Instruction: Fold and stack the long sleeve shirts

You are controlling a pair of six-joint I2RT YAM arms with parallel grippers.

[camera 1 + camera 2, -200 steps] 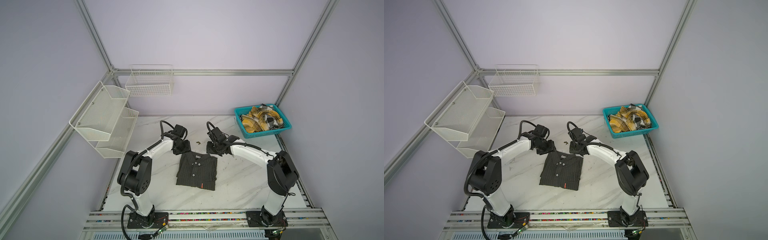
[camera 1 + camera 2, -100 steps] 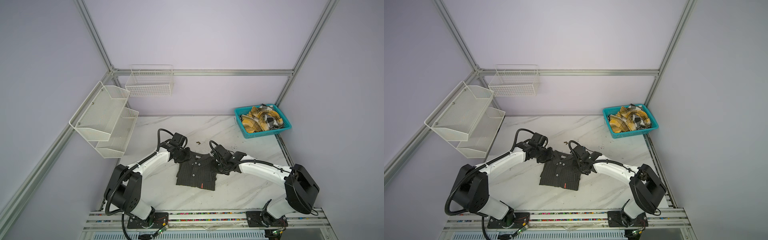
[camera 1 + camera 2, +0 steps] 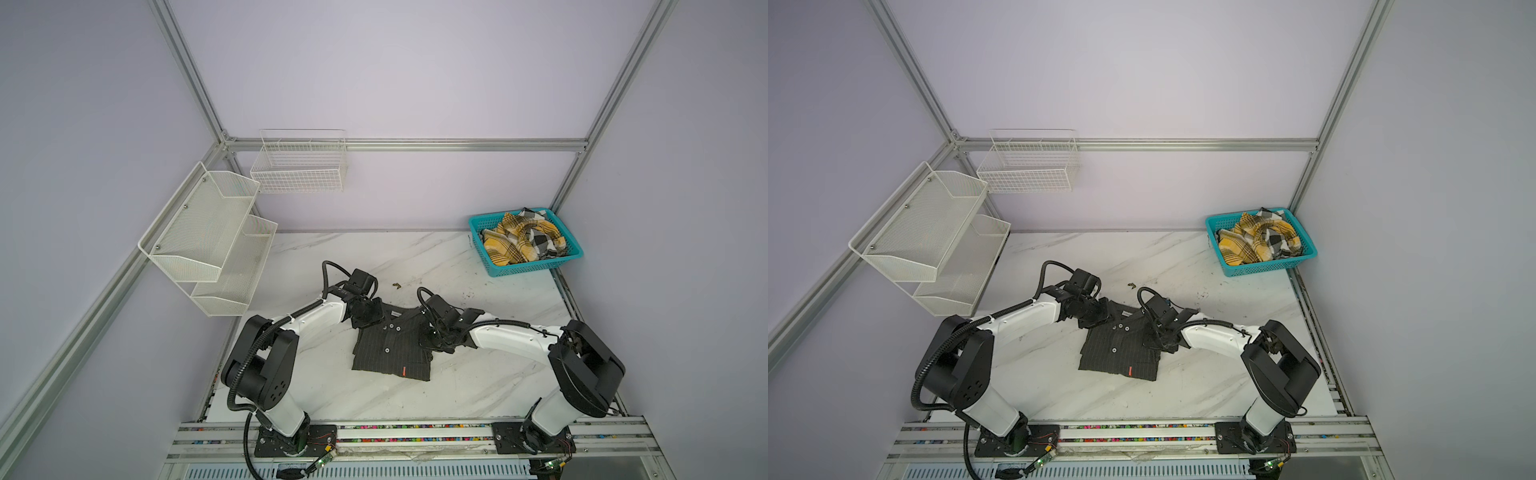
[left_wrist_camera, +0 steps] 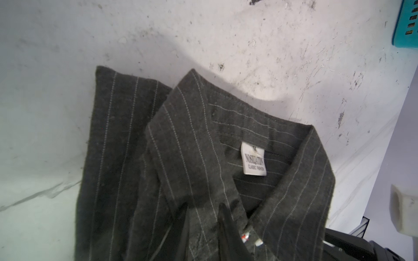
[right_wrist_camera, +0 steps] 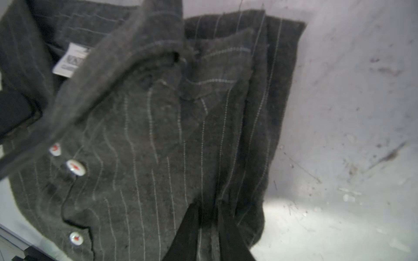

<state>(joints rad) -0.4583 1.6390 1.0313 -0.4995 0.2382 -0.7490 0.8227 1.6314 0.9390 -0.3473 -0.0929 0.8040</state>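
The dark charcoal pinstriped shirt [image 3: 392, 347] [image 3: 1121, 349] lies partly folded in the middle of the marble table, buttons up and collar toward the back. My left gripper [image 3: 368, 312] [image 4: 204, 217] is shut on the cloth at the collar's left side, beside the white label [image 4: 253, 158]. At the shirt's right shoulder edge my right gripper [image 3: 432, 337] [image 5: 208, 214] is closing on a bunched fold. The collar end lies on the table. The yellow, black and white plaid shirt [image 3: 521, 241] [image 3: 1258, 239] sits crumpled in the teal basket [image 3: 519, 271].
The teal basket stands at the table's back right corner. A two-tier white mesh rack [image 3: 216, 232] hangs on the left wall and a white wire basket [image 3: 299, 166] on the back wall. A small dark scrap [image 3: 396, 285] lies behind the shirt.
Both grippers came from behind the collar down onto the shirt's shoulders and the left one closed on the cloth. The collar end has stayed where it was.
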